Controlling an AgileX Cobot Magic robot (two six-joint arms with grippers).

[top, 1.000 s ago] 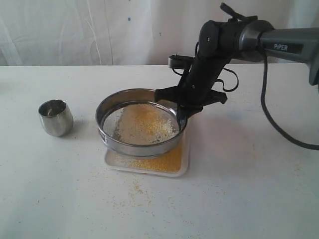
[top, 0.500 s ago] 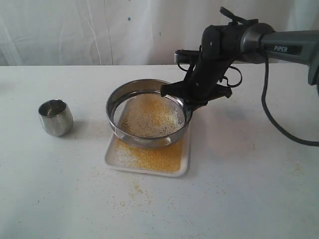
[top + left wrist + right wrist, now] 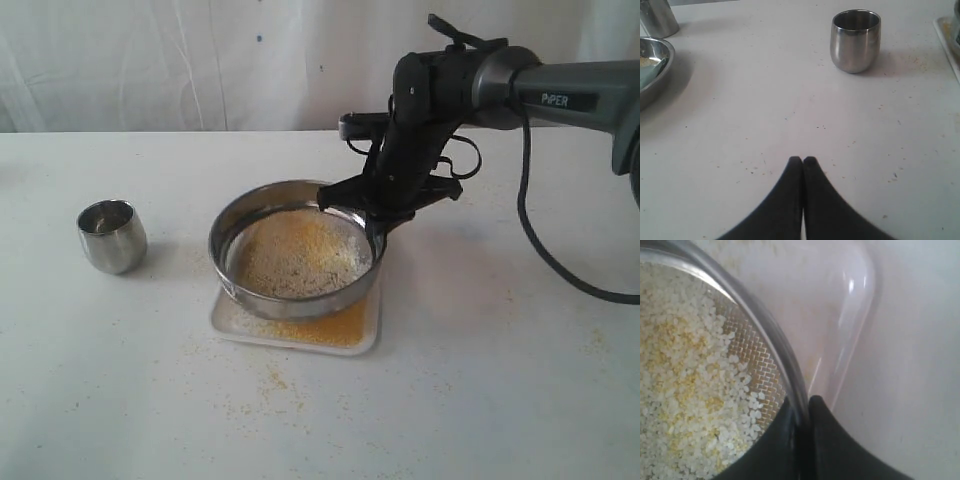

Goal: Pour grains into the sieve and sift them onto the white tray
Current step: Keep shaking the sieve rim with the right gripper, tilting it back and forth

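The round steel sieve (image 3: 232,268) hangs just over the white tray (image 3: 222,325), holding pale and yellow grains (image 3: 295,255) on its mesh. More yellow grains (image 3: 325,328) lie on the tray under it. My right gripper (image 3: 376,226) is shut on the sieve's right rim. Up close, the rim (image 3: 772,335) runs between the black fingers (image 3: 830,440), with grains (image 3: 685,390) on the mesh and the tray's corner (image 3: 860,305) beyond. My left gripper (image 3: 802,160) is shut and empty, low over the table, out of the exterior view.
A small steel cup (image 3: 111,235) stands left of the tray, also in the left wrist view as the cup (image 3: 855,40). A steel bowl (image 3: 652,70) and another steel vessel (image 3: 657,17) sit beside it. Spilled grains (image 3: 270,385) dot the table in front of the tray.
My right gripper shook the sieve over the tray: it swung away to the right and up, then came back down and slightly left. The grains inside spread out.
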